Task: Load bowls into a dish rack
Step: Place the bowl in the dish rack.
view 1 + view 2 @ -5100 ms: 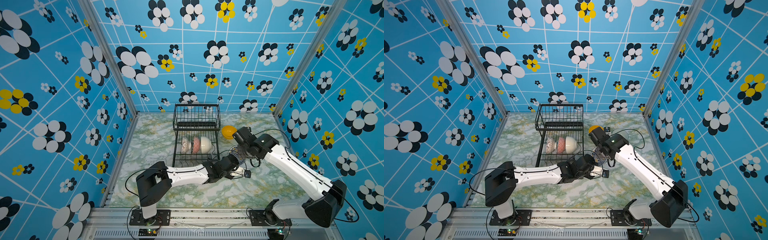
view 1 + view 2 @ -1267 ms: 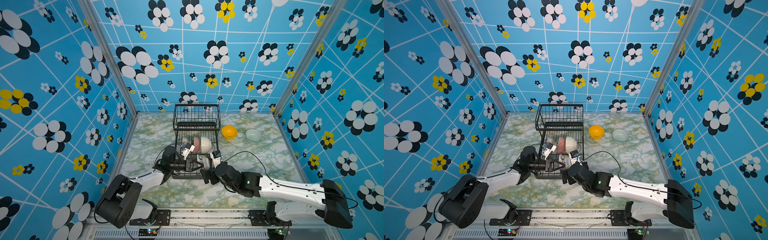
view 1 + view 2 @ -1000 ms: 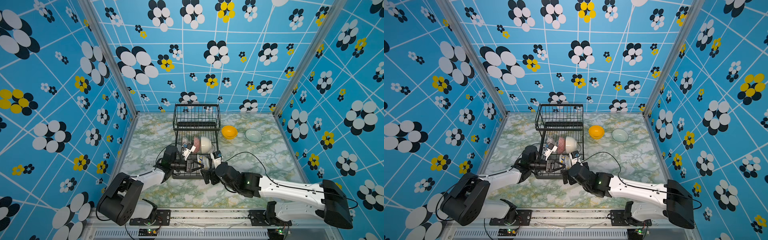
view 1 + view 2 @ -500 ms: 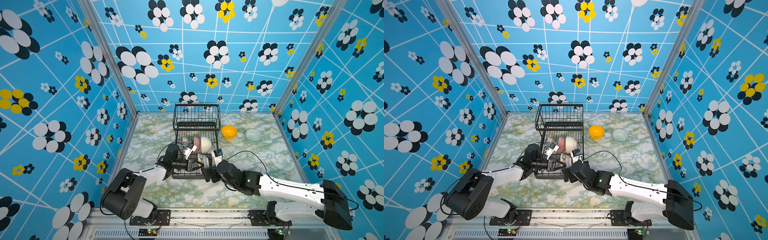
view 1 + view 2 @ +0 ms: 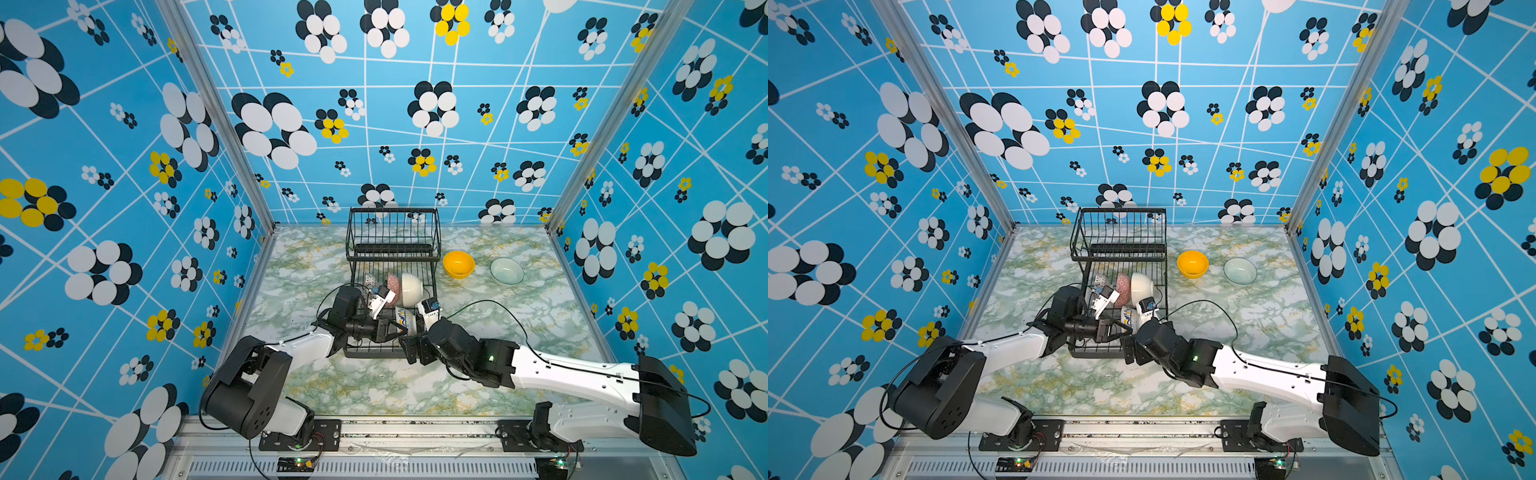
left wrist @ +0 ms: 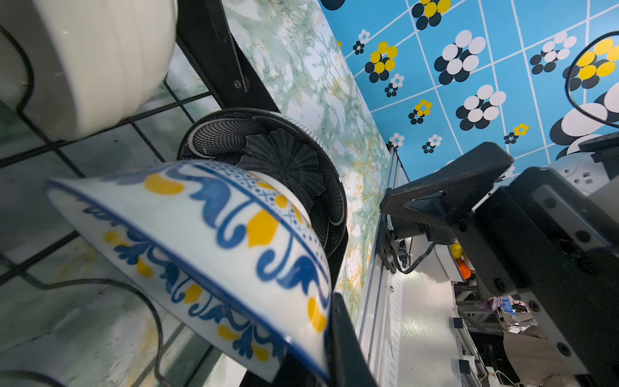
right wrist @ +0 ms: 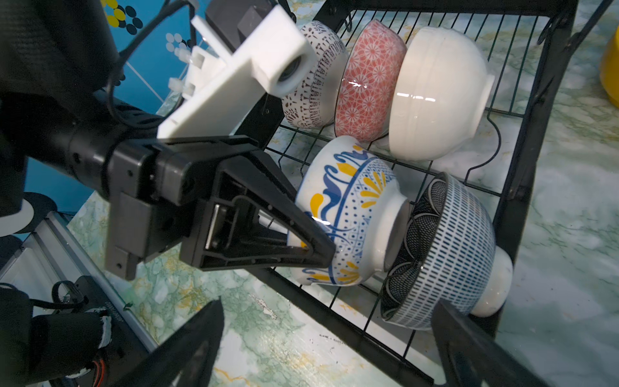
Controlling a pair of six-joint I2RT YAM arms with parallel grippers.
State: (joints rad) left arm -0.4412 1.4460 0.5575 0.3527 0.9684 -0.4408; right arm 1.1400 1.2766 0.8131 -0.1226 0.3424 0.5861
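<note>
Left gripper (image 7: 318,249) clamps the rim of the blue-yellow bowl (image 7: 355,207) in the rack (image 7: 522,167), lower tray. Right gripper (image 5: 412,348) gapes empty at the rack's front edge.

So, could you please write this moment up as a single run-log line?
left gripper: shut on blue-yellow bowl rim, in dish rack | right gripper: open | on table: yellow bowl, glass bowl
</note>
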